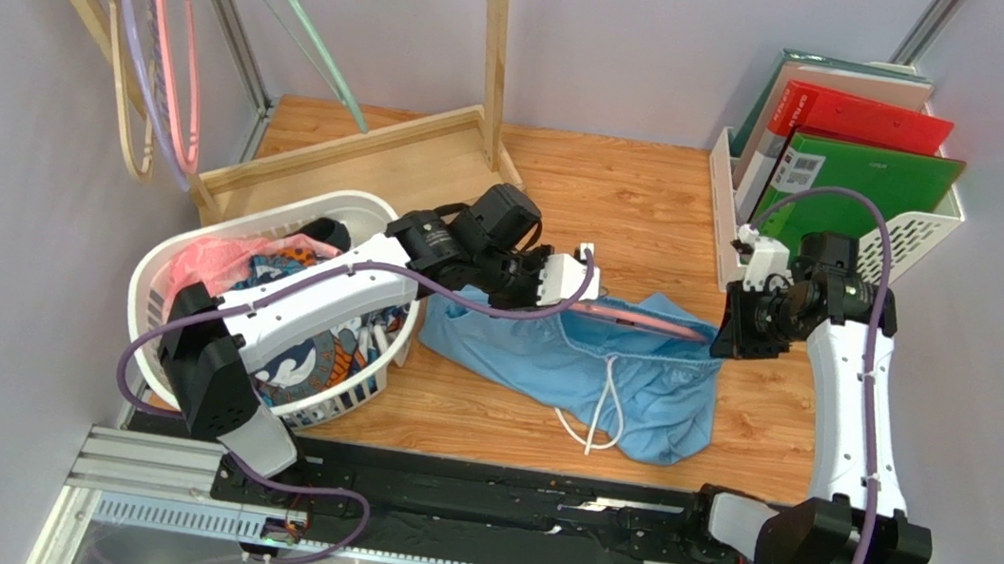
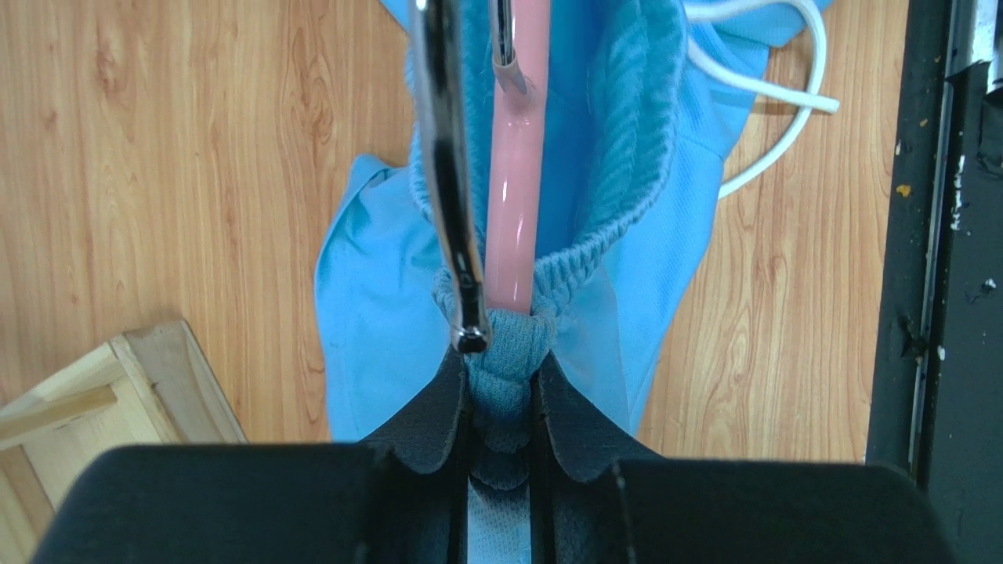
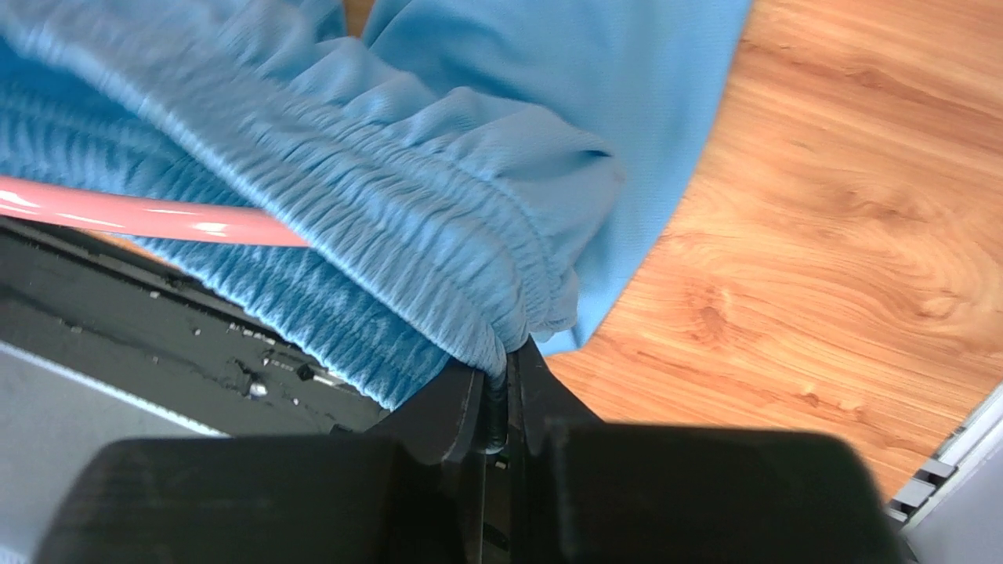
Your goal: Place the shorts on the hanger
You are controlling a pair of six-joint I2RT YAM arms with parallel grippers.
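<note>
left fingers [image 2: 430,414] and right fingers [image 3: 438,414] each pinch the shorts [image 1: 556,361] waistband, stretched over the surface [image 1: 621,182], with the hanger [image 1: 647,324] bar inside it. this looks like mid-threading; the next move likely calls for draping evenly before release.

Light blue shorts [image 1: 556,361] stretched by the waistband between left gripper [image 1: 566,279] and right gripper [image 1: 735,332], pink hanger [image 1: 647,323] bar along the waistband, white drawstring [image 1: 604,403] trailing on wooden table [image 1: 621,182], laundry basket [image 1: 276,201] at left, folder rack [image 1: 723,209] at far right.
</note>
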